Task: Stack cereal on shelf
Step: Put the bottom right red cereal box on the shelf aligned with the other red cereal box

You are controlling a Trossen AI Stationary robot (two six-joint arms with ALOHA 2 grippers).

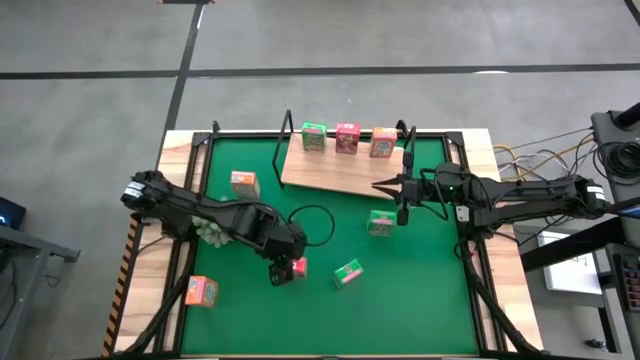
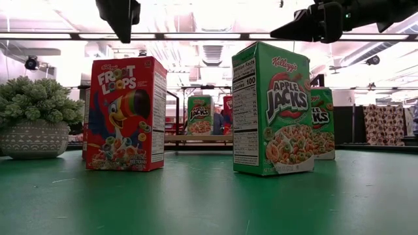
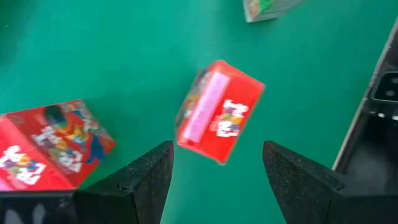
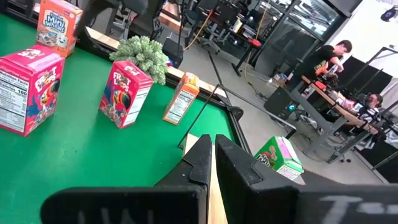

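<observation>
Red cardboard cereal box [image 3: 219, 112], rectangular

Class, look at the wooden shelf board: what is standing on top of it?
Three cereal boxes stand in a row along the back of the shelf board: green, pink-red, orange. Anything behind them is hidden.

Three green boxes [image 1: 314, 135] [image 1: 381, 222] [image 1: 348, 272], three pink-red boxes [image 1: 347, 137] [image 1: 297, 267] [image 4: 124, 93], three orange boxes [image 1: 383, 142] [image 1: 243, 182] [image 1: 201, 290] (one shelf [image 1: 330, 172]).

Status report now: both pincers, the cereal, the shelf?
Left pincer open above a red box on the mat. Right pincer shut, empty, at the shelf edge. Three boxes on shelf. Nothing in the way.
</observation>
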